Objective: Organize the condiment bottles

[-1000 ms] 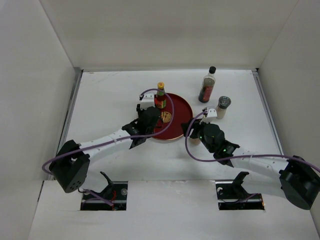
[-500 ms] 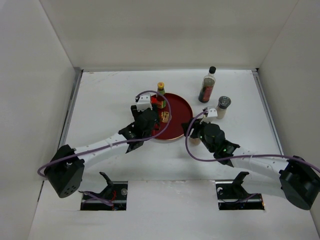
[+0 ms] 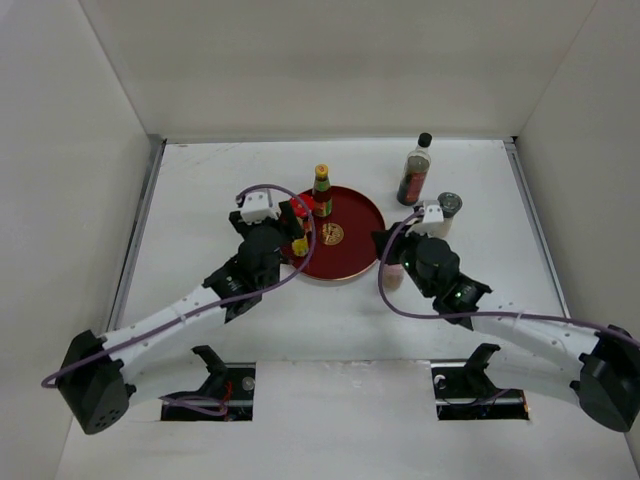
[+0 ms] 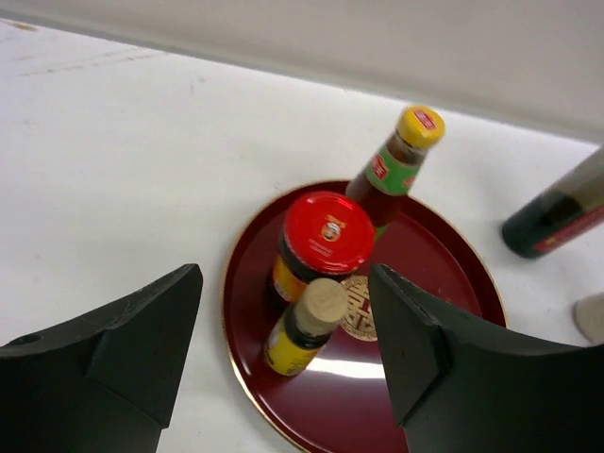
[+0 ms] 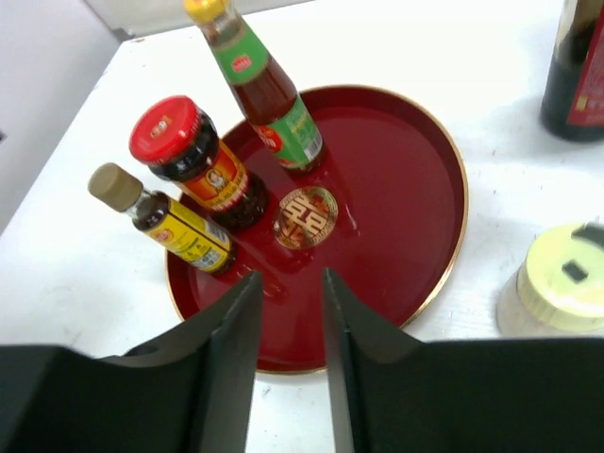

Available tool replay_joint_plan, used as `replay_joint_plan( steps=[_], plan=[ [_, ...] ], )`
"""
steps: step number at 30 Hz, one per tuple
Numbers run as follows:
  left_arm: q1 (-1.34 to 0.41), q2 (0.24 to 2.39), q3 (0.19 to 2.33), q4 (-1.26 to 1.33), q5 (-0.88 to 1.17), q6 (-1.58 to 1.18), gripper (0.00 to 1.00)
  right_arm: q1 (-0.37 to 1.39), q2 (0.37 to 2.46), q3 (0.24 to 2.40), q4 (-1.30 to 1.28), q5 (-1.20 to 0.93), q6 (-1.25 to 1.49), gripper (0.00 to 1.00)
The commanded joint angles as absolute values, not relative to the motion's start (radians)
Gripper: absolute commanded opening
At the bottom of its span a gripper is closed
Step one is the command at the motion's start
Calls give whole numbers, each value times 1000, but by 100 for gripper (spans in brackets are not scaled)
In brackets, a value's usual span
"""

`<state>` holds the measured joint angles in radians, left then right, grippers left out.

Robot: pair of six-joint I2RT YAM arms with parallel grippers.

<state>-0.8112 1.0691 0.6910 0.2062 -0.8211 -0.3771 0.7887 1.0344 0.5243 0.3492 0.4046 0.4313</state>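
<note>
Condiment bottles (image 3: 321,190): three upright on red tray (image 5: 406,179), bunched in its 9-to-11 o'clock part: green-labelled yellow-capped bottle (image 5: 269,99), red-lidded jar (image 5: 193,160), small yellow-labelled bottle (image 5: 175,222). Likely grouped to leave rest of tray free. Dark-sauce bottle (image 3: 414,172) and grey-topped shaker (image 3: 447,208) off tray, toward 2–3 o'clock. Left gripper (image 4: 285,283) spread wide, empty, above 9 o'clock rim. Right gripper (image 5: 291,276) jaws nearly pressed together, slim gap, gripping nothing. Right wrist shows pale-lidded shaker (image 5: 557,283) just beside rim; top view hides most of it under arm.
</note>
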Motion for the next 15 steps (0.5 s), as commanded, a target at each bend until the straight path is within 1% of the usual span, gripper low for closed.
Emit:
replay_joint_plan(
  steps=[1, 3, 4, 5, 8, 10, 12, 15],
  plan=[
    [-782, 945, 643, 258, -873, -354, 70, 742, 1038, 679, 258, 434, 391, 35],
    [-768, 895, 608, 255, -867, -353, 71, 699, 1064, 759, 200, 443, 374, 37],
    [-766, 875, 586, 259, -865, -353, 72, 677, 1084, 799, 174, 449, 364, 40],
    [-762, 853, 565, 261, -864, -356, 73, 651, 1107, 837, 149, 457, 348, 44],
    [-759, 801, 494, 293, -864, -368, 74, 578, 1196, 954, 85, 495, 316, 67],
    [-759, 775, 448, 319, -864, -370, 75, 529, 1261, 1017, 58, 523, 299, 78],
    [-763, 750, 405, 347, -870, -377, 77, 484, 1325, 1077, 20, 538, 284, 83],
    [-751, 718, 341, 408, -871, -382, 77, 436, 1400, 1144, -24, 554, 281, 87]
  ],
)
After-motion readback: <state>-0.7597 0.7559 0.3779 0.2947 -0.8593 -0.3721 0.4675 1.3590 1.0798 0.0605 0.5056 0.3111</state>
